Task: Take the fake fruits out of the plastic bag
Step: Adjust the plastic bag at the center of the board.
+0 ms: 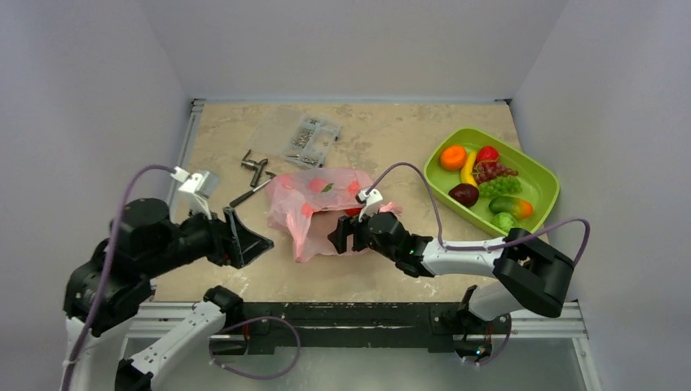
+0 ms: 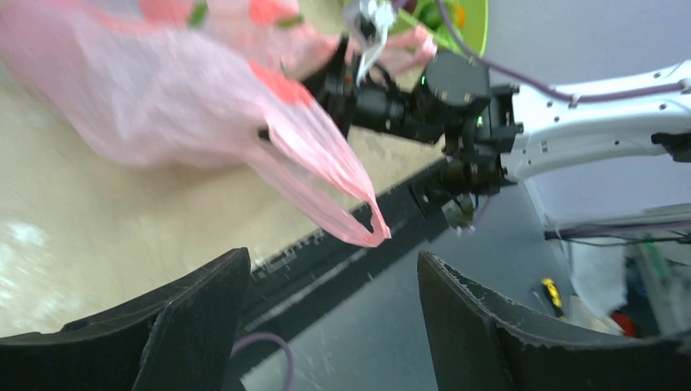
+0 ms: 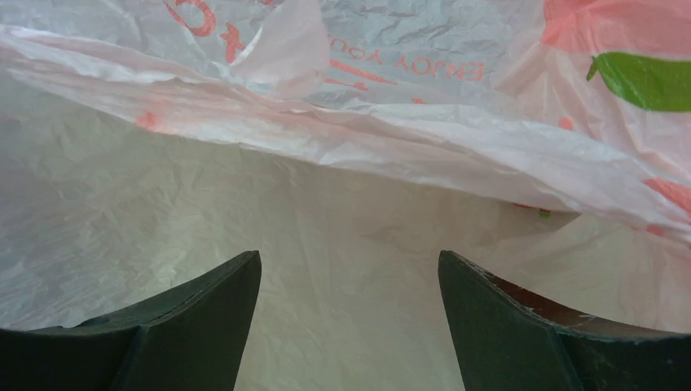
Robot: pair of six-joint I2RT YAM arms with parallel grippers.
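On my screens the marble-pattern table carries the whole scene, with both arms reaching in from the near edge. The pink bag lies crumpled at mid-table, between the two arms, its printed red shapes and green leaves facing up. Well to its right sits the green tray, near the far right corner.

The left gripper hangs just left of the bag with its fingers spread wide and nothing between them; its wrist view shows a loose bag handle ahead of the gap. The right gripper is at the bag's right side, also spread apart. Its wrist camera shows only wrinkled pink film ahead of the fingers, none of it pinched.

Eight fruits lie in the tray: mango, green grapes, purple grapes, plum, orange, banana, strawberry and a round green one. I cannot tell whether the red spot at the bag's right edge is a fruit or print.

Behind the bag rest a clear screw box and a few metal tools.
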